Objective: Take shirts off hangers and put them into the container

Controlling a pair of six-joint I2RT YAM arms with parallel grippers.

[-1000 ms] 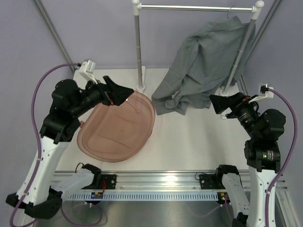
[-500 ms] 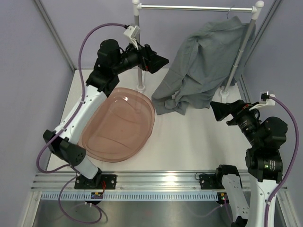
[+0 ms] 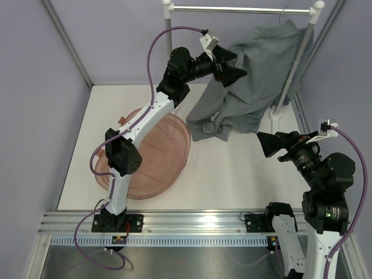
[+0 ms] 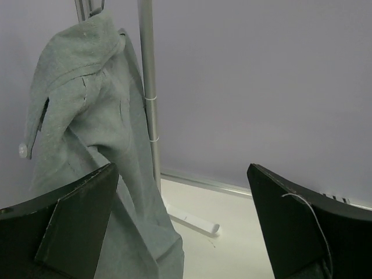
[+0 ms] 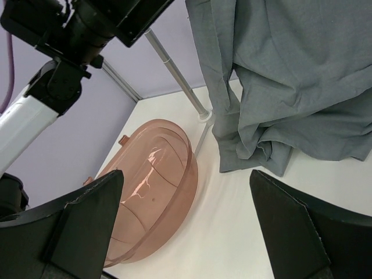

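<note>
Black fingers of the right gripper stood wide apart, holding nothing. Left of it lay the pinkish tub. Beyond, the grey-green shirt hung from the rail, and the left gripper gaped empty just beside it.

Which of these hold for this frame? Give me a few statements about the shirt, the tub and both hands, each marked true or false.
1. The shirt hangs from the garment rail, its lower edge bunched on the table. True.
2. The left hand is shut on the shirt. False: it is open, raised beside the shirt, gripping nothing.
3. The container holds a shirt. False: nothing lies in it.
4. The right hand is open and holds nothing. True.
</note>
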